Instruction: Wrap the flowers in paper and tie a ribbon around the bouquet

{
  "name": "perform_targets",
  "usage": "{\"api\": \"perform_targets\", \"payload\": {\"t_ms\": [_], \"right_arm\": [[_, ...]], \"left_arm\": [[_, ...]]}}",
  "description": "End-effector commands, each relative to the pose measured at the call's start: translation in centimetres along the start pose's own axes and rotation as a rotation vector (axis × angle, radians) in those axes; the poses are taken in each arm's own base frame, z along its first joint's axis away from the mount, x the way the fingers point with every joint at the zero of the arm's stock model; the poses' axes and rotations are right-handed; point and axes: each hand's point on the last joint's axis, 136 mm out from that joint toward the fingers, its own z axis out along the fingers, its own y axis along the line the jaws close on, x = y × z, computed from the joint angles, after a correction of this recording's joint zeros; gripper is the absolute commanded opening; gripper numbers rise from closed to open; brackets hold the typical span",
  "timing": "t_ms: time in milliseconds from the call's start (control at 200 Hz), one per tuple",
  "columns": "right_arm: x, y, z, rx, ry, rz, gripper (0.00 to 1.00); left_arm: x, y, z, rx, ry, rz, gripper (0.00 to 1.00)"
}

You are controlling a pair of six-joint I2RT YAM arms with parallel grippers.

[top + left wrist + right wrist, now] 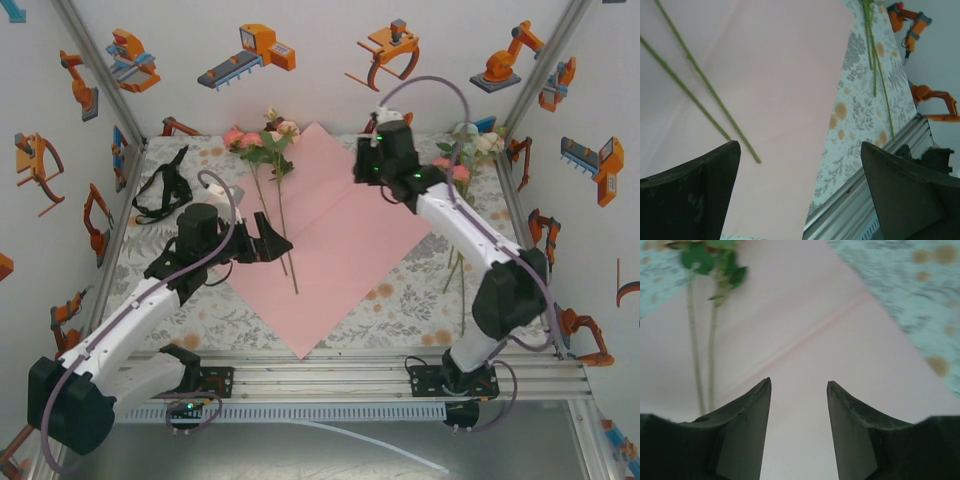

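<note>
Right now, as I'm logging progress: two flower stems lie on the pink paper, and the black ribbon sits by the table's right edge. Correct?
Not quite. The ribbon sits by the left edge of the table, as the top external view shows. Two flower stems do lie on the pink paper.

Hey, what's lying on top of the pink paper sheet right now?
Two flower stems lie across the left part of the paper, their blooms past its upper left edge. Whatever is under the sheet is covered and cannot be seen.

left gripper point(800, 150) wide, right gripper point(799, 382) parted (narrower)
</note>
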Motion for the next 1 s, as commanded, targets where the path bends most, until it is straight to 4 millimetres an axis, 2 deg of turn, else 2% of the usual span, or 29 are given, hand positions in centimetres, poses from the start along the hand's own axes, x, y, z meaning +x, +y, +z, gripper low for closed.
{"api": "perform_targets", "payload": {"t_ms": [0,95,215,325,426,586,671,996], "right_arm": [[3.2,-7.5,-0.9,0.176,0.063,-0.051,0.50],[4.9,-13.1,-2.1,0.274,0.094,-0.016,0.51],[7.6,-19.1,-2.3,0.374,0.158,0.049,0.51],[10.1,-23.5,-1.8,0.447,0.235,0.106,0.50],[12.3,-26.2,-0.7,0.454,0.302,0.146,0.48],[15.0,-28.6,1.7,0.447,0.410,0.140,0.40],[15.7,-29.4,2.5,0.446,0.435,0.151,0.35],[17.8,-29.7,4.0,0.425,0.500,0.181,0.25]], "left_arm": [[-1.3,-3.7,0.5,0.136,-0.014,0.097,0.97],[-0.9,-4.8,1.3,0.175,0.002,0.115,0.97],[-0.3,-5.6,2.2,0.196,0.033,0.132,0.97],[0.4,-6.1,2.6,0.202,0.054,0.151,0.97],[0.9,-6.1,2.7,0.189,0.066,0.162,0.97],[1.3,-5.6,2.6,0.154,0.074,0.170,0.97],[1.3,-5.3,2.5,0.133,0.068,0.173,0.97],[1.3,-4.8,2.7,0.098,0.074,0.185,0.97]]}}
